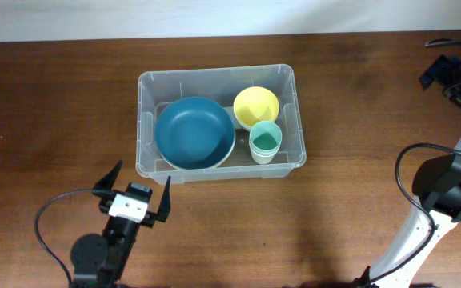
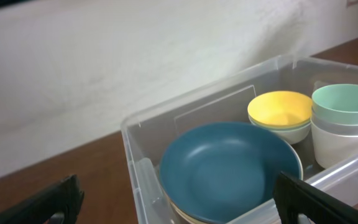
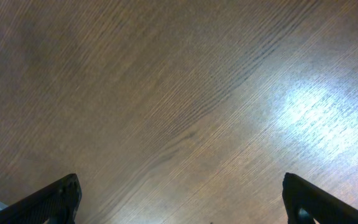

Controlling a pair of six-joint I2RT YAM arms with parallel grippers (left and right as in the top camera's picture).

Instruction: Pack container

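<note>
Wood table, container overhead, right wrist showing woodgrain

Clear container, blue plate, yellow bowl

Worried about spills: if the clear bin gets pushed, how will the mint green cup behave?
The mint green plastic cup sits nested in a white cup, so the stack stands tall and probably tips easily. It looks light, likely sliding inside the clear plastic bin.
</note>
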